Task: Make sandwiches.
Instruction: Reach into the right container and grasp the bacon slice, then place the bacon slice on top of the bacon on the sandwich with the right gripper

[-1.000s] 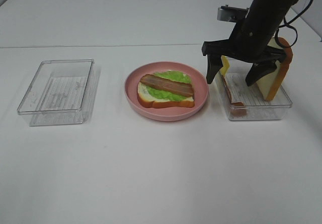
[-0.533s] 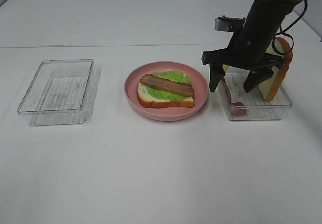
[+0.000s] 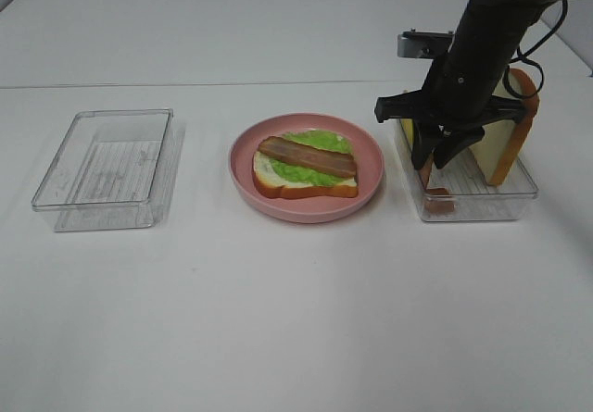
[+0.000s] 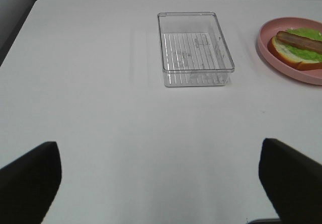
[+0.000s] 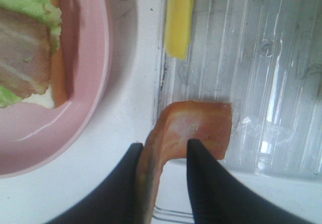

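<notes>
The right gripper (image 3: pixel 434 157) stood in the right-hand clear tray (image 3: pixel 482 201), its fingers (image 5: pixel 201 183) pinching one end of a bacon strip (image 5: pixel 196 126) at the wall nearest the plate. The part-built sandwich (image 3: pixel 306 164) of bread, lettuce and bacon lay on the pink plate (image 3: pixel 371 153). The left gripper (image 4: pixel 161 181) hung over the table (image 4: pixel 100 108), fingers spread wide, holding nothing.

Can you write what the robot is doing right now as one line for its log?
right gripper: pinching bacon in tray | left gripper: open, holding nothing | plate: half-built sandwich
</notes>
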